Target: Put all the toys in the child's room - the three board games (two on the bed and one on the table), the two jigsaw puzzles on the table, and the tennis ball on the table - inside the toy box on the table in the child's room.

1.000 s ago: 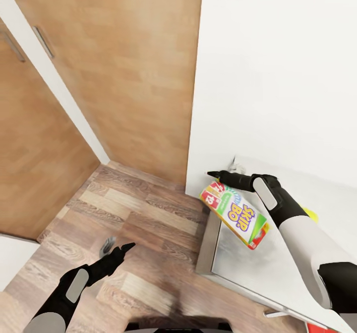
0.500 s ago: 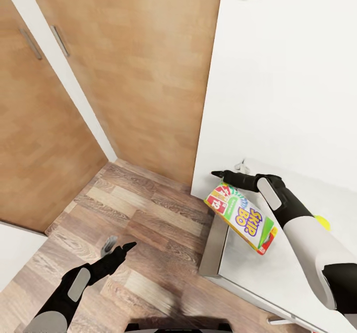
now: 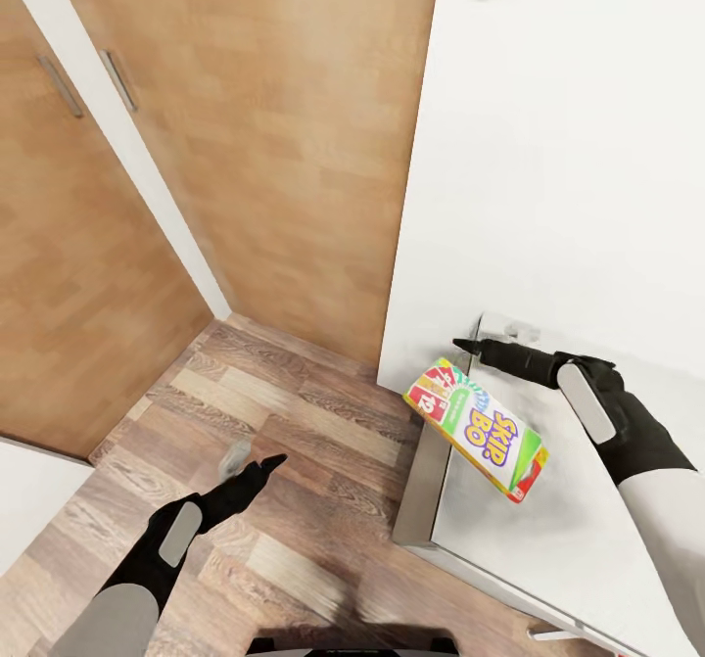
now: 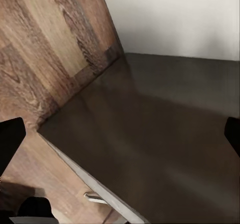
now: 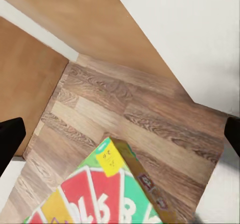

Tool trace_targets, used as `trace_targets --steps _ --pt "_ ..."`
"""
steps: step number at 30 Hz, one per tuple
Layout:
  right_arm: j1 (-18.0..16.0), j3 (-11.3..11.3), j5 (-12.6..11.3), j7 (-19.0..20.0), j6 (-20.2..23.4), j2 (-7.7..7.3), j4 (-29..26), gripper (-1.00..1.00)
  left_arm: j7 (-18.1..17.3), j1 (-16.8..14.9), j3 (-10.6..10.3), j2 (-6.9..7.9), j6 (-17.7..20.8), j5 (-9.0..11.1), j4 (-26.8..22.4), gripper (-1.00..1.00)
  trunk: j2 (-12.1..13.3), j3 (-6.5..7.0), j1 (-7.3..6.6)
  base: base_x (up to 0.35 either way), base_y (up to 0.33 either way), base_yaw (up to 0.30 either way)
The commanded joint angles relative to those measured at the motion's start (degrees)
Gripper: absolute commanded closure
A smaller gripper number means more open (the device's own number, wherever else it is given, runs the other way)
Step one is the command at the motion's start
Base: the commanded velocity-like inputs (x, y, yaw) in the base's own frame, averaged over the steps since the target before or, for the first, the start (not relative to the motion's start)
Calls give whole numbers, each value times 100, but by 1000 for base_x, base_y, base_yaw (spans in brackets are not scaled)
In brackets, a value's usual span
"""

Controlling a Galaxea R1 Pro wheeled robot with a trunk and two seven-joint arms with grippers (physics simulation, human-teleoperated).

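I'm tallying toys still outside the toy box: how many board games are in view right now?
1. The SKIP BO board game lies at the table's corner, one end jutting past the edge over the floor, below the right hand. Others may be out of view.

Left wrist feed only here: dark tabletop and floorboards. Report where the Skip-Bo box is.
Observer: In the head view the Skip-Bo box lies at the table's left edge, with one end poking out over the floor.
Operator: Tell me if the right gripper has it.
Observer: No. The right gripper is open, beyond the box toward the wall, and apart from it.
Operator: Give me the left gripper's place.
Observer: The left gripper is open over the wood floor, off the table's left side.
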Motion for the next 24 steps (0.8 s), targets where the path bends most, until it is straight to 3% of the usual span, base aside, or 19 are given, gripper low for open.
trace_targets --steps 1,2,3,7,10,13,18,24 --pt "192 -120 -9 1 24 -117 -363 -100 10 -122 -61 -29 38 13 33 -100 -10 -8 3 0 0 2" --pt "394 -285 -9 -2 35 -211 -729 -100 44 -255 -137 -51 30 4 96 -100 -10 -8 3 0 0 2" --pt "394 -285 -9 -2 35 -211 -729 -100 44 -255 -137 -51 30 4 96 -100 -10 -8 3 0 0 2" --pt "1197 -1090 -6 -10 148 -431 -2074 -100 135 -859 -333 -102 -10 -17 600 -100 -10 -8 3 0 0 1" --pt "1377 -1278 -6 -4 200 -457 -2337 -100 147 -999 -365 -113 -34 -24 727 -100 -10 -8 3 0 0 0" --pt "1801 -1703 -12 35 329 -507 -2859 -100 192 -1291 -428 -132 -203 -41 1000 -100 -10 -8 3 0 0 0" --pt "2040 -1922 -15 125 400 -523 -3124 -100 246 -1447 -456 -120 -478 -49 1172 -100 -10 -8 3 0 0 0" --pt "2161 -2029 -16 213 445 -528 -3259 -100 333 -1535 -471 -91 -677 -55 1271 -100 -10 -8 3 0 0 0"
